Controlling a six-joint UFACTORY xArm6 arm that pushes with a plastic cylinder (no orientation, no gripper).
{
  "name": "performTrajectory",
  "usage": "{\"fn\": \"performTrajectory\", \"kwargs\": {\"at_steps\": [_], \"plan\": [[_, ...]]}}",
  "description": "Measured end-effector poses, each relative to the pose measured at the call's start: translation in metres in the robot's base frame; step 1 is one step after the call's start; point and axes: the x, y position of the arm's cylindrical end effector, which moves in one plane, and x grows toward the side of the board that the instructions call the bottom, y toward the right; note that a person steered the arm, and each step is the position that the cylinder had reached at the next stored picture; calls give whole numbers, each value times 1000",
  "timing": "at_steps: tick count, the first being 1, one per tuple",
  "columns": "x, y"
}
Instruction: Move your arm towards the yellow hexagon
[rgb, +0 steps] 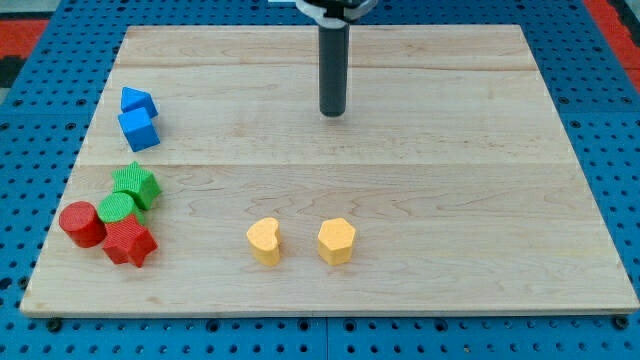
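Bare board (420, 170) is lying between my tip (332, 113) and the yellow hexagon (337, 241); the yellow heart (264, 242) is sitting just beside it, leftward

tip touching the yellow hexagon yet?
Apart. The camera view shows my tip near the board's top centre, with a wide stretch of bare wood between it and the yellow hexagon toward the view's bottom.
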Motion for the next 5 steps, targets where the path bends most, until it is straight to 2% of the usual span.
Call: {"fn": "performTrajectory", "kwargs": {"at_steps": [1, 5], "plan": [[45, 0], [49, -5]]}}
